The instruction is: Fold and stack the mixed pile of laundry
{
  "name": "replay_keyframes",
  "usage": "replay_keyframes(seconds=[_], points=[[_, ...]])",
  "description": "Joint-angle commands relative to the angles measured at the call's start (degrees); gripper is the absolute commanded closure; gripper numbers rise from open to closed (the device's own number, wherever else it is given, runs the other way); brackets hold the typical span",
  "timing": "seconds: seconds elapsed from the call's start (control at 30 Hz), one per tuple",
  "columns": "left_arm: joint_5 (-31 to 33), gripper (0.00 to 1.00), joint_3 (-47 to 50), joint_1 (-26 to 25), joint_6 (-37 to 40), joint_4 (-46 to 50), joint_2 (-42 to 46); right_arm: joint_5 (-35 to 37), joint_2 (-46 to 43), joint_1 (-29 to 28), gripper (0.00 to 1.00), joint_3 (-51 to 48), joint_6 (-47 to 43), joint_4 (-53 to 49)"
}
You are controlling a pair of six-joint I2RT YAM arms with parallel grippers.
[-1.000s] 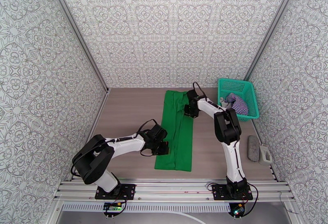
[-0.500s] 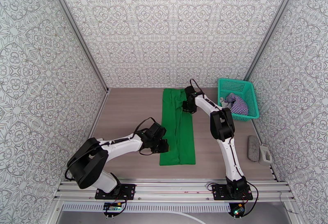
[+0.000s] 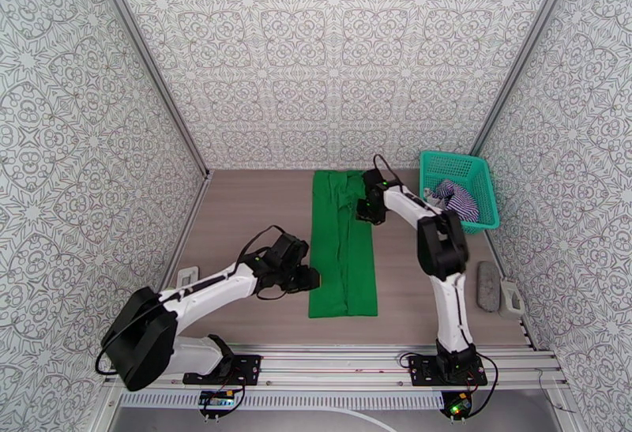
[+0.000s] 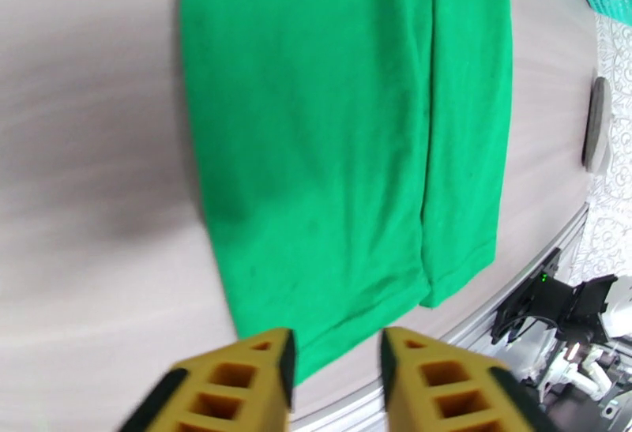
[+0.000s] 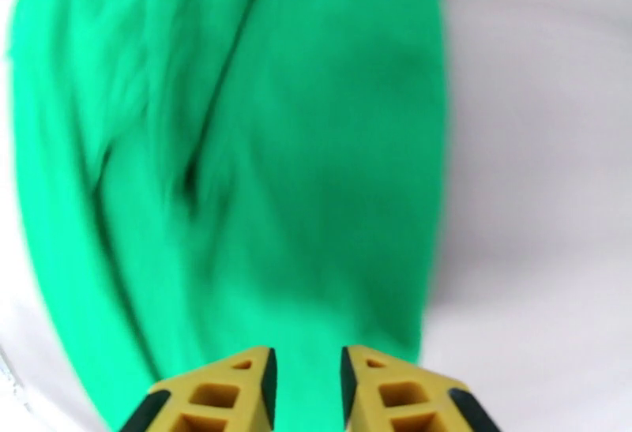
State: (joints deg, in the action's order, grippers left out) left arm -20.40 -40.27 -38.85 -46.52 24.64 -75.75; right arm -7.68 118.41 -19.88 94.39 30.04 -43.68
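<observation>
The green T-shirt lies flat in the middle of the table, folded into a long narrow strip running away from me. My left gripper sits at the strip's near left edge. In the left wrist view its jaws stand apart with nothing between them, and the shirt's near hem lies just beyond the tips. My right gripper hovers over the strip's far right edge. Its jaws are slightly apart above the green cloth. The striped top lies bunched in the basket.
The teal mesh basket stands at the back right corner. A grey oblong pad and a white object lie by the right wall. A small grey item sits at the left wall. A metal rail runs along the near edge.
Both grippers have opened and let go of the shirt. The shirt slid away from the near edge first. The left arm has drawn back slightly to the left, its gripper still at the cloth's edge.
</observation>
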Motion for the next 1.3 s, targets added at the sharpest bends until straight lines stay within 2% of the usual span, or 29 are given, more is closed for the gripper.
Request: replay_keyframes(seconds=[0.0,0.17,0.3,0.57,0.7,1.0,1.27], points=[[-2.64,0.54,4.34,-0.84,-3.47,0.56,2.66,-4.42,-13.09,0.21,0.66,-11.97,2.94,4.62],[-5.29,0.45,9.46,-2.79,-7.34,-3.63,4.18,-10.43,-28.03,-0.03,0.6,-33.11,4.63,5.91],[-6.92,0.45,11.65,-3.42,-9.56,-6.42,3.65,-14.22,-38.25,-1.14,0.59,-45.54,5.39,2.41],[-6.3,0.47,10.75,-4.04,-10.48,-5.14,1.71,-18.33,-50.88,-5.06,0.56,-59.07,10.67,0.07],[-5.89,0.45,8.77,-4.17,-9.86,-4.56,-0.28,-19.48,-51.86,-7.66,0.53,-62.37,12.99,2.56],[-2.62,0.5,4.4,-5.72,-9.34,-3.09,-5.07,-21.58,-47.48,-10.55,0.53,-65.71,17.61,13.25],[0.37,0.59,4.18,-6.76,-9.69,0.28,-5.73,-22.54,-44.65,-12.52,0.55,-67.31,20.98,19.23]])
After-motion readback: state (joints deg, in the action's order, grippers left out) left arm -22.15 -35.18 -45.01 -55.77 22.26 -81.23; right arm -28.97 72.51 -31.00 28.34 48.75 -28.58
